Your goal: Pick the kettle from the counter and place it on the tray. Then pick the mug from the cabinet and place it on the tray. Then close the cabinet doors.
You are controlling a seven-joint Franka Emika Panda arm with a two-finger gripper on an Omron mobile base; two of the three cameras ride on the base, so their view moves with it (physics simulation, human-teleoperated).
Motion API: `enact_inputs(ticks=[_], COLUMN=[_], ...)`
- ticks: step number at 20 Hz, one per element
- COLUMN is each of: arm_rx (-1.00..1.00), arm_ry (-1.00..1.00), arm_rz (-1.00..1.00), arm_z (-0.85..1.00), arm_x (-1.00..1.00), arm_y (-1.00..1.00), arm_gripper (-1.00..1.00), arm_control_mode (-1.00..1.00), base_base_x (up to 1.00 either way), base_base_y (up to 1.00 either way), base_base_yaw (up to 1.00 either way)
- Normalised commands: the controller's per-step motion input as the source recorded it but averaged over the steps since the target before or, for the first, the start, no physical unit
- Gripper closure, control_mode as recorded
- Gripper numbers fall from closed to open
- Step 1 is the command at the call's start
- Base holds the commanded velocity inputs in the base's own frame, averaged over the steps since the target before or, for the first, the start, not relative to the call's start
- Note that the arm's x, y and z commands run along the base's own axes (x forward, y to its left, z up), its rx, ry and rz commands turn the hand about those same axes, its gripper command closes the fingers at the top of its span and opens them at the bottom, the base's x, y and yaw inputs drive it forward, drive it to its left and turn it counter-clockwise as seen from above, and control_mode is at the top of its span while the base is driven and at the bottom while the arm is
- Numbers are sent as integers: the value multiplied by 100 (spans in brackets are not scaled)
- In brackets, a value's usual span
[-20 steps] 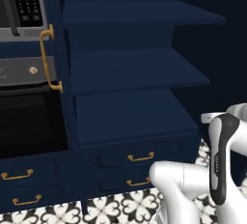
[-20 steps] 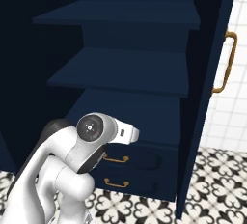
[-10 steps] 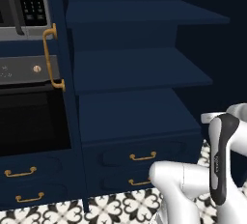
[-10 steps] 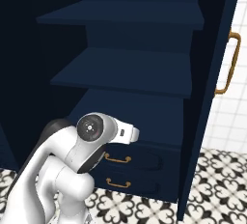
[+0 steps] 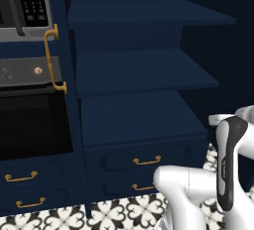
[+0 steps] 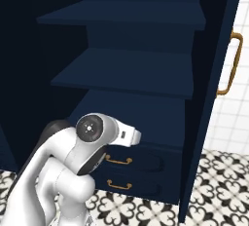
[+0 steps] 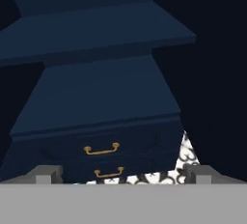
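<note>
The cabinet [image 5: 144, 70] stands in front of me with bare navy shelves [image 6: 131, 74]. Both cabinet doors are swung open: the left one [image 5: 67, 100] is seen edge-on with its brass handle [image 5: 53, 58], and the right one [image 6: 214, 49] carries a brass handle [image 6: 233, 64]. My gripper [image 7: 124, 175] is open, with nothing between its fingertips [image 7: 48, 174], and it looks at the lower shelves [image 7: 96, 97] from a short distance back. The kettle, the counter, the tray and the mug are out of view.
Two drawers with brass pulls [image 5: 146, 160] sit below the shelves. A black oven [image 5: 30, 125] and a microwave [image 5: 25, 6] stand left of the cabinet. A white tiled wall [image 6: 238, 113] is right of the open door, above the patterned floor [image 6: 219, 181].
The whole scene has slid slightly to the right in both base views, so the base has moved. The arm holds the same pose and the gripper stays open.
</note>
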Motion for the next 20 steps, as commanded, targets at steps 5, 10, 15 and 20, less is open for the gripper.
enact_inputs(ticks=[5, 10, 15, 20], arm_rx=[17, 39, 46, 31], arm_ry=[-2, 0, -10, -14], arm_rz=[-53, -39, -21, -36], arm_z=[9, 14, 1, 6], arm_x=[-34, -41, -65, -24], arm_y=[-2, -38, -40, -46], arm_gripper=[-100, -100, -100, -100], arm_control_mode=[-100, -100, -100, -100], base_base_x=[0, 0, 0, 0], base_base_y=[0, 0, 0, 0], base_base_yaw=[0, 0, 0, 0])
